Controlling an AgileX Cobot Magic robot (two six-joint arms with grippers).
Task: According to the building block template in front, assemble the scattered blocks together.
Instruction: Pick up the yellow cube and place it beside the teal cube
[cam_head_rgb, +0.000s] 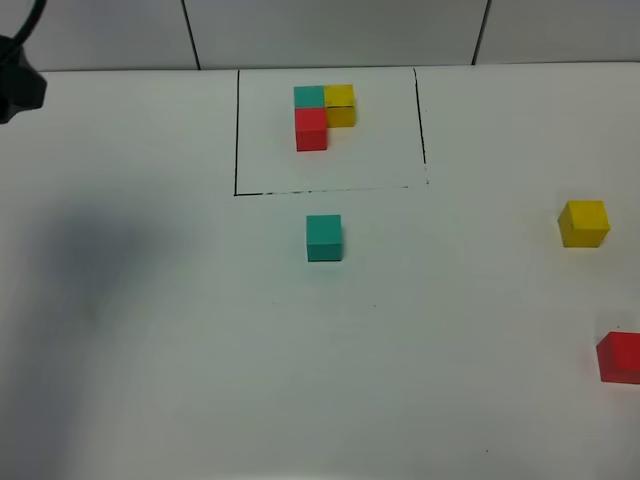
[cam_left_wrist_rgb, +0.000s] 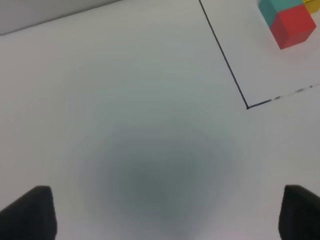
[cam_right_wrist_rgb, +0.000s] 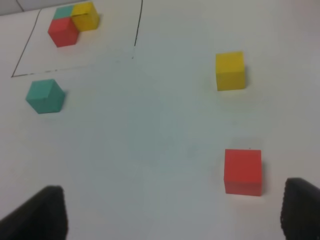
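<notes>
The building block template (cam_head_rgb: 322, 115) is an L of teal, yellow and red cubes inside a black-line rectangle at the back centre. The scattered blocks lie apart: a teal cube (cam_head_rgb: 323, 238) just in front of the frame, a yellow cube (cam_head_rgb: 583, 222) far right, and a red cube (cam_head_rgb: 620, 357) at the right edge. My left gripper (cam_left_wrist_rgb: 165, 215) hangs open over bare table left of the frame's corner (cam_left_wrist_rgb: 247, 106). My right gripper (cam_right_wrist_rgb: 170, 212) is open above the table, with the red cube (cam_right_wrist_rgb: 242, 171) just ahead near one finger (cam_right_wrist_rgb: 302, 210). It also sees the yellow cube (cam_right_wrist_rgb: 230, 71) and teal cube (cam_right_wrist_rgb: 45, 96).
The white table (cam_head_rgb: 200, 380) runs back to a tiled wall. A dark piece of arm hardware (cam_head_rgb: 18, 85) pokes in at the far left, and a soft shadow (cam_head_rgb: 90, 260) lies on the left side. The template (cam_left_wrist_rgb: 290, 22) shows in the left wrist view.
</notes>
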